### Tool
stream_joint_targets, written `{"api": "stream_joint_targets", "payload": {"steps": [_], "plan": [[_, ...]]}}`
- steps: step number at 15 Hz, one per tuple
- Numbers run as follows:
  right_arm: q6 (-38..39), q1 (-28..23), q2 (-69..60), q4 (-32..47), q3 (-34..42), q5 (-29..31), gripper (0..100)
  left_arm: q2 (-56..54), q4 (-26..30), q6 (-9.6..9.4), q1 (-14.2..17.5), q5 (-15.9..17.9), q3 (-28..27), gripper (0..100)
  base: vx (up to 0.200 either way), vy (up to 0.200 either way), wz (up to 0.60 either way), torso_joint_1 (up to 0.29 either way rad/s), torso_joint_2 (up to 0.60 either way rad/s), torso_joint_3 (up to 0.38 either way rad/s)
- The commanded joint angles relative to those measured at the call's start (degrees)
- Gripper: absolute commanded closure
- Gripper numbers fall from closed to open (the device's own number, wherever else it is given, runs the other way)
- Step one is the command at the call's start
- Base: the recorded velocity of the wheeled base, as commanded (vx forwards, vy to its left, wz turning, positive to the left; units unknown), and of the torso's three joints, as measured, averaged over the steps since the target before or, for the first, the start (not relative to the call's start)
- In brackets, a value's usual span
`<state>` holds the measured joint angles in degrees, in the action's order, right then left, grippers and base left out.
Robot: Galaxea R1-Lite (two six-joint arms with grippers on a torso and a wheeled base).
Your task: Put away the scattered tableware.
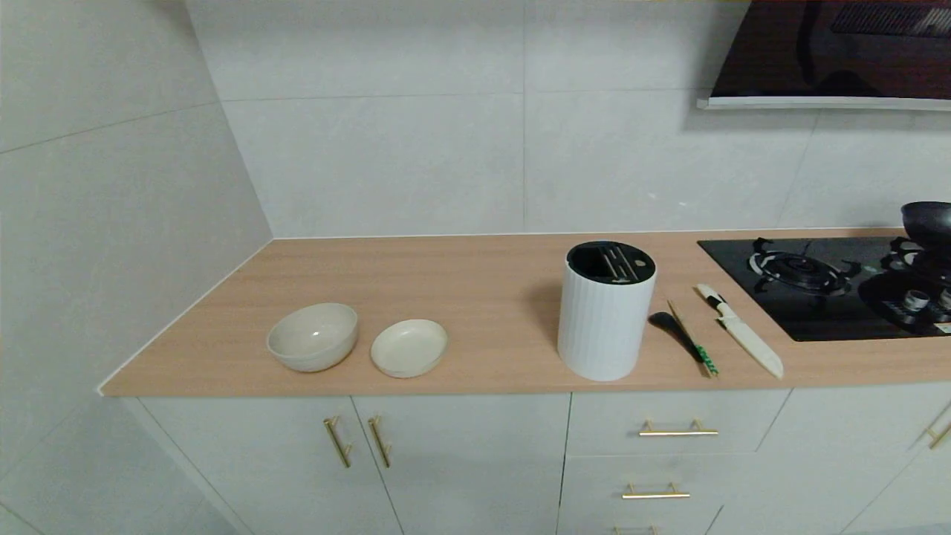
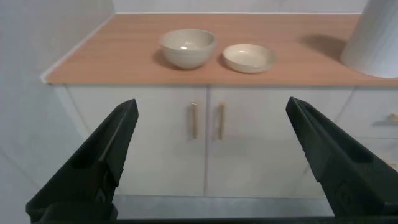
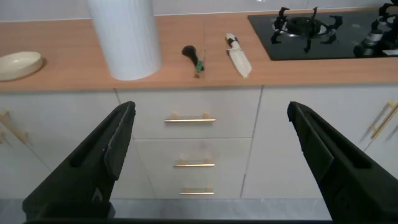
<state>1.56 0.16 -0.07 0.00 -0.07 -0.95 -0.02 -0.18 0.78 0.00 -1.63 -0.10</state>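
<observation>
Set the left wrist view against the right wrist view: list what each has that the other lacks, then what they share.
Left wrist view, not right: the deep bowl. Right wrist view, not left: the black spoon, chopsticks, knife and gas stove. Shared: the shallow dish, the white utensil holder and the wooden countertop.
</observation>
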Motion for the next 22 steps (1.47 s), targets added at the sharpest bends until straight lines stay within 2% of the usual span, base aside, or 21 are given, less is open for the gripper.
{"api": "stream_joint_targets", "payload": {"steps": [1, 20, 22], "plan": [[0.0, 0.0, 0.1, 0.0, 0.0, 0.0, 0, 0.0, 0.0, 0.01, 0.0, 0.0, 0.0, 0, 0.0, 0.2, 0.0, 0.002, 0.0, 0.002], [-0.1, 0.0, 0.1, 0.0, 0.0, 0.0, 0, 0.0, 0.0, -0.08, 0.0, 0.0, 0.0, 0, 0.0, 0.2, 0.0, 0.002, 0.0, 0.003], [-0.1, 0.0, 0.1, 0.0, 0.0, 0.0, 0, 0.0, 0.0, -0.08, 0.0, 0.0, 0.0, 0, 0.0, 0.0, 0.0, 0.0, 0.0, 0.0]]}}
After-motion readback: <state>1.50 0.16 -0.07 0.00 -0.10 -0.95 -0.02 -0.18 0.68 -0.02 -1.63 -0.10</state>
